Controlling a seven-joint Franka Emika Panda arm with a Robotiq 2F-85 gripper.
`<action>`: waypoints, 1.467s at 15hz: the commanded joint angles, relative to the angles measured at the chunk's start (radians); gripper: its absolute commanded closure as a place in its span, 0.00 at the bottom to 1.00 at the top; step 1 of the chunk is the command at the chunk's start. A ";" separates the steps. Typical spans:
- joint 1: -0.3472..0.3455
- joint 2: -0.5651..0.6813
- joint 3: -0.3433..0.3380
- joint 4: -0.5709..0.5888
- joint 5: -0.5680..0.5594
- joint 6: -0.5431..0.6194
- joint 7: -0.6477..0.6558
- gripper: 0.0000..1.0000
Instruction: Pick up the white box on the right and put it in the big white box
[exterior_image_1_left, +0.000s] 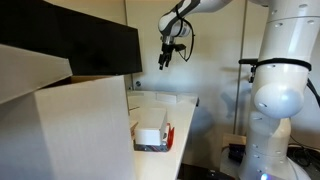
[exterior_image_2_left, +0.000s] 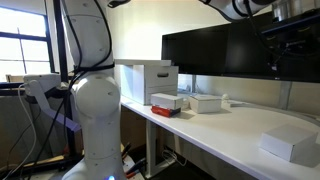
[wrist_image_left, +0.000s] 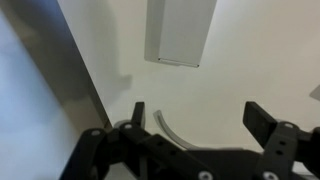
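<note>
We count three small white rectangular boxes (exterior_image_2_left: 205, 102) and one big white box (exterior_image_2_left: 150, 80) on the white bench (exterior_image_2_left: 220, 135); one small box (wrist_image_left: 180, 30) lies clear ahead of the gripper (wrist_image_left: 195, 112), jaws wide, empty.

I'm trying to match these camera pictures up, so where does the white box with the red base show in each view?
Exterior view: the white box with the red base sits low centre, beside the big white box in the foreground.
Exterior view: it sits mid-picture on the table, just right of the big white box.
Wrist view: not in it.
Shared landmark: the big white box.
</note>
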 joint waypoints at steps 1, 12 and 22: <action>-0.066 0.077 0.022 0.041 0.006 0.033 -0.012 0.00; -0.143 0.048 0.040 -0.092 -0.013 -0.084 -0.016 0.00; -0.118 0.025 0.108 -0.234 -0.086 0.059 0.110 0.00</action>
